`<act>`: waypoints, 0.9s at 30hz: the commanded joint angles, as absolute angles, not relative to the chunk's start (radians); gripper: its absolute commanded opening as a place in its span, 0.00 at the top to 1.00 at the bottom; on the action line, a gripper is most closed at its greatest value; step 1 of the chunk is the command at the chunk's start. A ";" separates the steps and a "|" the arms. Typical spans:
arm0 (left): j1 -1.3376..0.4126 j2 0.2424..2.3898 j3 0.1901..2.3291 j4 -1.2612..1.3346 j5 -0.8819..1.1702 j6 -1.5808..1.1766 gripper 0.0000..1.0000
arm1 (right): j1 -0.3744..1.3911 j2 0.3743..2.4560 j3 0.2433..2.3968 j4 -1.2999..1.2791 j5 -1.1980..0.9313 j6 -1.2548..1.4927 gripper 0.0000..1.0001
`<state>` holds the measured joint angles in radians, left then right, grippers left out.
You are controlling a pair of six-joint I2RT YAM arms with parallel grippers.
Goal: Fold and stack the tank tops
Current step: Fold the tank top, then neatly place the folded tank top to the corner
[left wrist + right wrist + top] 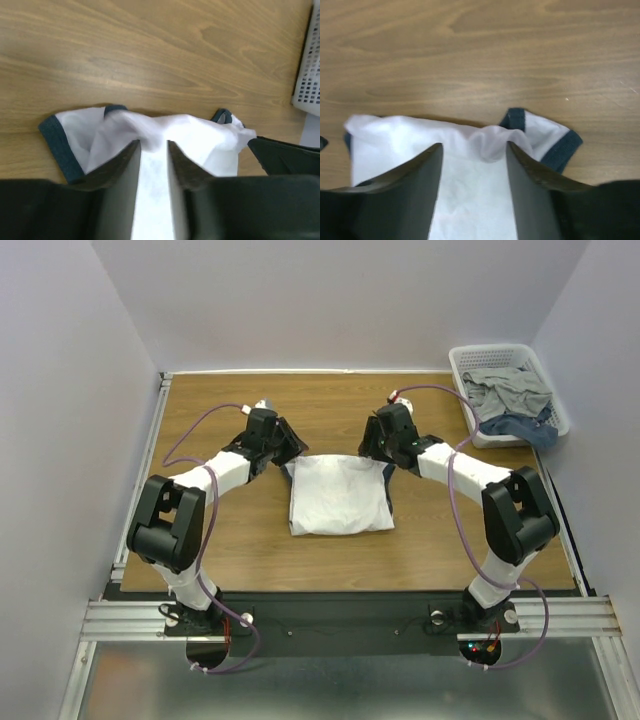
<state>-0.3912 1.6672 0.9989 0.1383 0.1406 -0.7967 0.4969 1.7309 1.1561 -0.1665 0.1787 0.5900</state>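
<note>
The folded white cloth tank top with navy trim [340,502] lies mid-tabletop. My left hand [153,145] is narrowly parted and my right hand [474,147] wider, both straddling its far edge and pinching nothing. I should lift straight up so the puckered cloth doesn't drag.

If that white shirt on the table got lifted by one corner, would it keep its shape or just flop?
The white tank top would probably flop: its far edge is rucked into soft wrinkles. It looks thin, so likely light. Pushed across the smooth wooden table, it would probably crumple rather than slide neatly.
</note>
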 commanded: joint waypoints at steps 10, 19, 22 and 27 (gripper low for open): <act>-0.431 1.425 0.984 0.063 0.114 -0.755 0.49 | 0.523 1.582 1.144 -0.210 0.141 0.560 0.56; -0.618 1.390 0.775 0.132 0.106 -0.922 0.73 | 0.523 1.833 1.274 -0.212 0.107 0.503 0.71; -0.617 1.407 0.750 0.146 0.107 -0.923 0.75 | 0.505 1.920 1.321 -0.218 0.124 0.511 0.72; -0.600 1.506 0.746 0.155 0.106 -0.902 0.80 | 0.442 1.990 1.391 -0.225 0.103 0.529 0.72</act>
<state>-0.6155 1.4494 0.7506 0.1097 0.1116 -0.9031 0.4881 1.9736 1.3224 -0.2199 0.0963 0.5312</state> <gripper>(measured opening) 0.227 0.280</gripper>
